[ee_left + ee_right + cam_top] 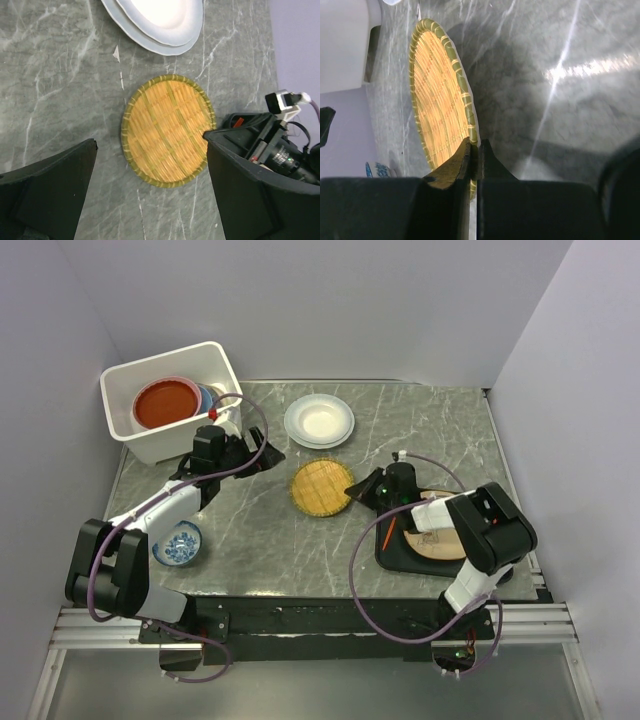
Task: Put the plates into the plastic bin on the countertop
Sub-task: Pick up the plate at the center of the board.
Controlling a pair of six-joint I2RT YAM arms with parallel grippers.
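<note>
My right gripper [474,145] is squeezed shut on the rim of the woven yellow plate [439,95], with one finger on each side of the green edge. The plate lies in the middle of the countertop [440,430], well apart from the plastic bin [165,445] in the far left corner. The hold is only on the thin rim, so I think I should lift slowly and keep the plate from tipping or sliding out. Then I would carry it high over the bin wall and let go only when it is just above the red-orange plate [165,403] inside. The right arm bends over the black tray [395,550] and reaches left, low to the stone. My left gripper [248,452] is wide open, holds nothing, and hangs just beside the bin
</note>
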